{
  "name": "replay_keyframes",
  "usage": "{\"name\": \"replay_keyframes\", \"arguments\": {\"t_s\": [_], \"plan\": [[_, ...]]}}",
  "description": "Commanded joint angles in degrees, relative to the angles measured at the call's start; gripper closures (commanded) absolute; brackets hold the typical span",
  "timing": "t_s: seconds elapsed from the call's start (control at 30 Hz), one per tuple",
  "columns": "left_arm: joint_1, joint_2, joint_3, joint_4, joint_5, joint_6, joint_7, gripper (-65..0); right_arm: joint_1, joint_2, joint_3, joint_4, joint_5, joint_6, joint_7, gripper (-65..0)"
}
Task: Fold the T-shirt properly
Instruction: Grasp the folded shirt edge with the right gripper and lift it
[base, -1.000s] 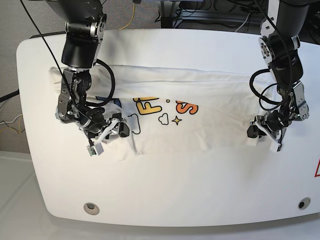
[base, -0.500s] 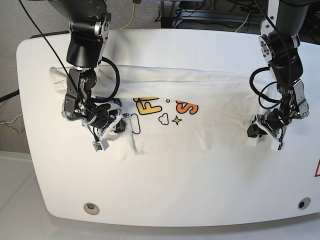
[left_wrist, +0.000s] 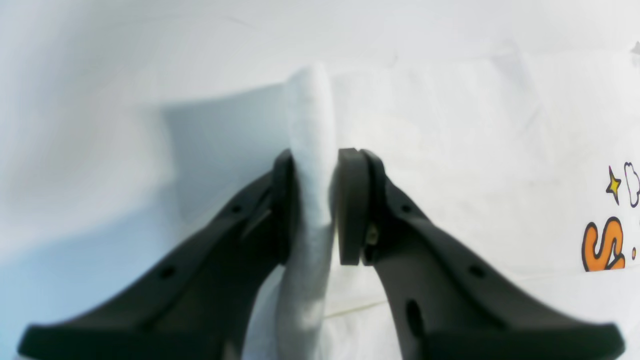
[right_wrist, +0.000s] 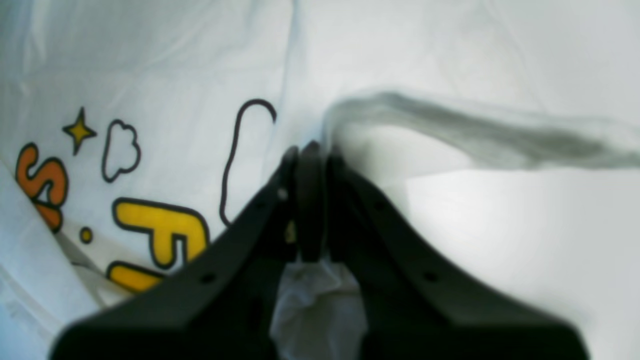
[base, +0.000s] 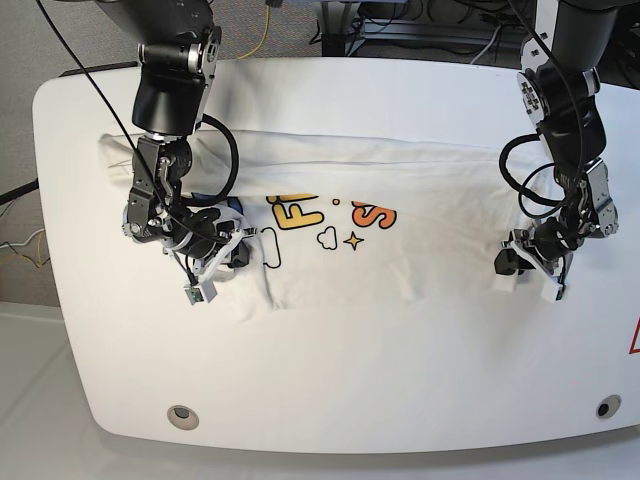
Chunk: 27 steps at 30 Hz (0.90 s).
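The white T-shirt (base: 400, 200) lies spread across the white table (base: 350, 370), its yellow and orange letters, small clouds and a star facing up near the middle. At the shirt's right end in the base view, my left gripper (base: 520, 268) is shut on a raised fold of white cloth; the left wrist view shows that fold (left_wrist: 310, 115) standing between the black pads of the left gripper (left_wrist: 314, 160). At the shirt's left end, my right gripper (base: 240, 250) is shut on T-shirt cloth. In the right wrist view the right gripper (right_wrist: 311, 150) has its tips together, with cloth bunched behind them and a ridge (right_wrist: 450, 130) lifted alongside.
Two round fittings (base: 181, 415) (base: 607, 407) sit near the table's front edge, and a red mark (base: 634, 340) shows at its right edge. Cables and equipment legs (base: 400, 30) stand behind the table. Bare tabletop lies in front of the shirt.
My right gripper has closed onto the cloth at the shirt's left end and drawn in slightly toward its arm. The left gripper has kept its hold without moving.
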Motion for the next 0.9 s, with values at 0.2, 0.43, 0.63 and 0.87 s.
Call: {"name": "replay_keyframes", "arguments": {"t_s": [0.2,0.43,0.63,0.87], "plan": [[-0.2,-1.7,0.1,0.1,2.9,1.0,3.0,-12.6,0.6,0.1,0.0,8.5,0.9,0.1,-2.8,0.0],[-0.6,-2.2,0.2,0.4,3.0,1.0,2.9,-12.6,-1.1,-0.5,0.0,15.7,0.9,0.0,-8.3,0.0],[-0.4,-3.2,0.3,6.2,3.2,1.0,3.1,-12.6,-3.1,-0.6,0.0,21.6,0.9,-0.1,-11.1,0.0],[-0.2,-3.4,2.9,14.7,3.2,1.0,6.2,-12.6,-5.2,-0.6,-0.1,27.0,0.9,-0.1,-15.6,0.0]]}}
